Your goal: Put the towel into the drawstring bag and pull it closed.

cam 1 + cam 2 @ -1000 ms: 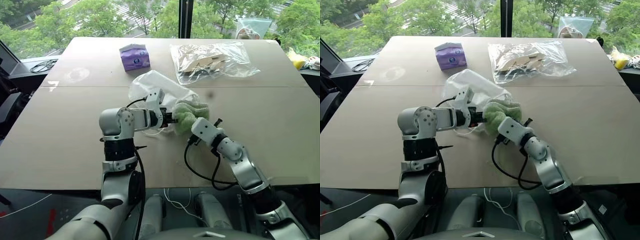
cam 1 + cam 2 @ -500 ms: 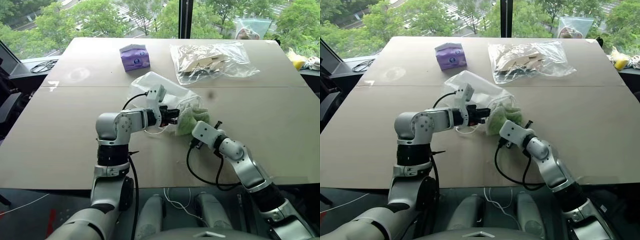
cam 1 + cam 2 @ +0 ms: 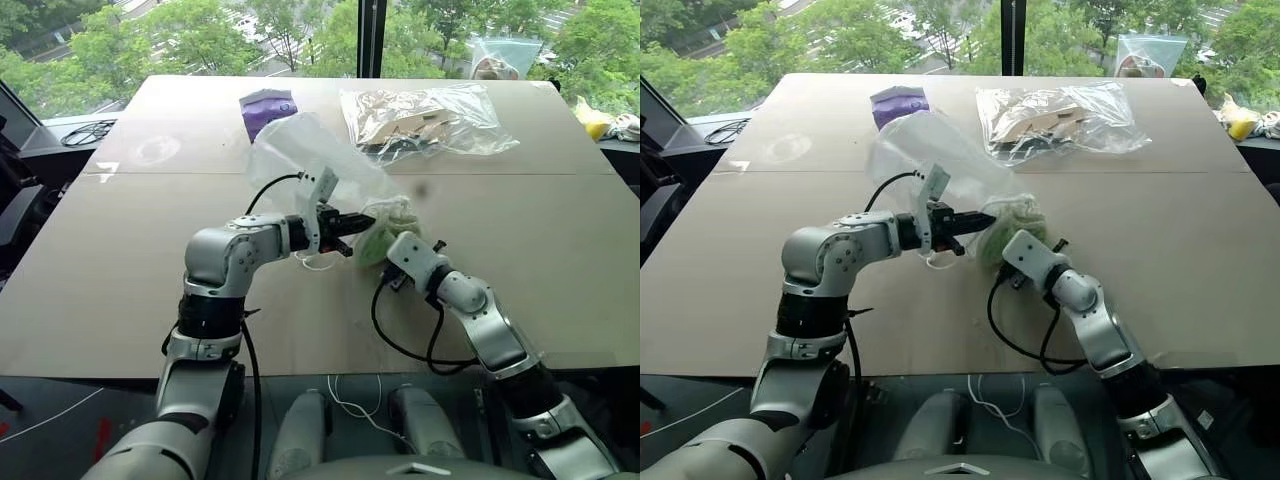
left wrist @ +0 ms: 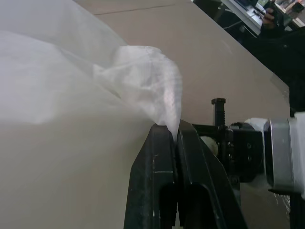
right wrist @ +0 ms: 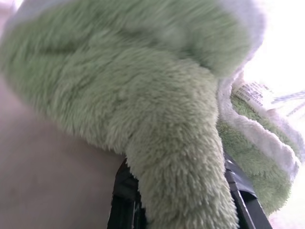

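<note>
Left wrist view: left gripper (image 4: 172,131) pinches drawstring bag (image 4: 81,109).

left claw (image 3: 360,220) clamped, right claw (image 3: 392,232) gripping

— What does the room look like?
— A wide, matte beige table (image 3: 120,280) with a seam across its top stands against big windows (image 3: 200,35) split by a dark vertical frame post (image 3: 372,38).
— And outside?
— Leafy green trees (image 3: 190,30) in daylight, which falls evenly over everything.
— Anything at the edges?
— A dark ledge (image 3: 55,135) on the left carries a coiled black cable (image 3: 88,130).
</note>
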`<action>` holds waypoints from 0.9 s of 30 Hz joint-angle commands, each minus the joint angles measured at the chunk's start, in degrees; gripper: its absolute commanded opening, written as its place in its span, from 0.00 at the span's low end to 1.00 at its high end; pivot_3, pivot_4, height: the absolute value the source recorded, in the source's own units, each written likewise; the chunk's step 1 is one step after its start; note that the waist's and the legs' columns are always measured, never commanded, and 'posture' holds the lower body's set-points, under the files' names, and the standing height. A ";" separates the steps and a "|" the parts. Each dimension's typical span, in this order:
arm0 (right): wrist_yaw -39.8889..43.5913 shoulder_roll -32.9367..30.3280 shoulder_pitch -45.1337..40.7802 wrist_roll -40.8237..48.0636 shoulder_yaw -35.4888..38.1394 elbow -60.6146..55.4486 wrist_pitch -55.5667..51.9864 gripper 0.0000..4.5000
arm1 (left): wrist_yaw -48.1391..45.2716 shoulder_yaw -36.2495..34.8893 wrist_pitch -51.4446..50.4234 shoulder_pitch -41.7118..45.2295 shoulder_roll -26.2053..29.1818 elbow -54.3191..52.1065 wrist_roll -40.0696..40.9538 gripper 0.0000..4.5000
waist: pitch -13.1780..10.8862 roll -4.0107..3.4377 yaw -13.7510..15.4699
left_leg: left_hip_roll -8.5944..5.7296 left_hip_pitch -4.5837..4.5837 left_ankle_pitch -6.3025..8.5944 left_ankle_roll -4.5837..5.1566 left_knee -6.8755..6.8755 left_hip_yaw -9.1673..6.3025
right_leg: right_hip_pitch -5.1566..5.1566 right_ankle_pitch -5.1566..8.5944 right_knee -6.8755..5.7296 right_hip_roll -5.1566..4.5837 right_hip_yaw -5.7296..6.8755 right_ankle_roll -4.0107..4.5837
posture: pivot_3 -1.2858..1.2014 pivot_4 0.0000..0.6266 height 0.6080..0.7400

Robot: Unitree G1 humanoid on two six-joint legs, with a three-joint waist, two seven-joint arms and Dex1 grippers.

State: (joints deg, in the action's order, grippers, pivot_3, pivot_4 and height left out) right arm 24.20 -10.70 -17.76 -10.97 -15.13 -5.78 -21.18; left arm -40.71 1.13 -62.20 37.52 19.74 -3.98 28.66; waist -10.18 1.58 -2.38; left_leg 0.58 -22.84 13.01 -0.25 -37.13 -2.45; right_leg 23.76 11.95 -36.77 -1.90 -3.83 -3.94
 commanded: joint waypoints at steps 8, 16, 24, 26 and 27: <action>0.42 11.12 -5.93 21.68 10.66 -11.95 -18.07 0.05 | -4.61 3.36 4.41 -1.80 2.82 -3.95 2.13 0.00 | -0.04 -0.06 -0.01 | 0.00 -0.03 0.01 0.00 0.12 -0.09 | 0.03 -0.02 0.02 0.00 0.08 0.00 | 0.52 0.24 1.00; -5.76 22.07 -9.58 36.68 20.05 -13.79 -34.57 0.05 | -9.05 4.91 3.53 -2.72 1.82 -7.60 6.95 0.00 | -0.09 -0.15 -0.08 | 0.00 -0.06 0.00 0.00 0.20 -0.12 | 0.10 -0.01 0.02 0.00 0.09 0.01 | 0.52 0.24 1.00; -15.19 26.80 -13.95 54.41 31.90 -15.07 -45.01 0.05 | -11.16 5.44 5.01 -0.62 2.39 -4.57 7.10 0.00 | -0.12 -0.20 -0.07 | -0.02 -0.10 0.01 0.01 0.22 -0.16 | 0.10 0.07 0.06 -0.01 0.13 0.13 | 0.52 0.24 1.00; -19.92 29.04 -14.52 62.35 35.69 -14.68 -46.24 0.05 | -11.62 5.25 6.13 0.20 2.66 -2.97 6.66 0.00 | -0.12 -0.21 -0.06 | -0.01 -0.10 0.00 0.01 0.23 -0.18 | 0.10 0.07 0.06 0.00 0.16 0.14 | 0.52 0.24 1.00; -22.16 29.45 -14.66 65.58 36.65 -14.41 -46.14 0.05 | -11.79 5.29 6.63 0.48 2.75 -2.40 6.45 0.00 | -0.13 -0.22 -0.09 | -0.01 -0.10 0.00 0.02 0.23 -0.18 | 0.10 0.08 0.06 0.01 0.16 0.14 | 0.52 0.24 1.00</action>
State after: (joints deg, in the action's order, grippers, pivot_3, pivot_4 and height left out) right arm 4.63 9.23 -26.12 47.00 19.30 -16.86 -67.67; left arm -52.17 5.76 -56.16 37.64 22.09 -7.33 35.39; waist -10.32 1.36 -2.47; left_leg 0.58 -22.95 13.01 -0.23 -36.89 -2.63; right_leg 23.85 12.03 -36.70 -1.88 -3.67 -3.79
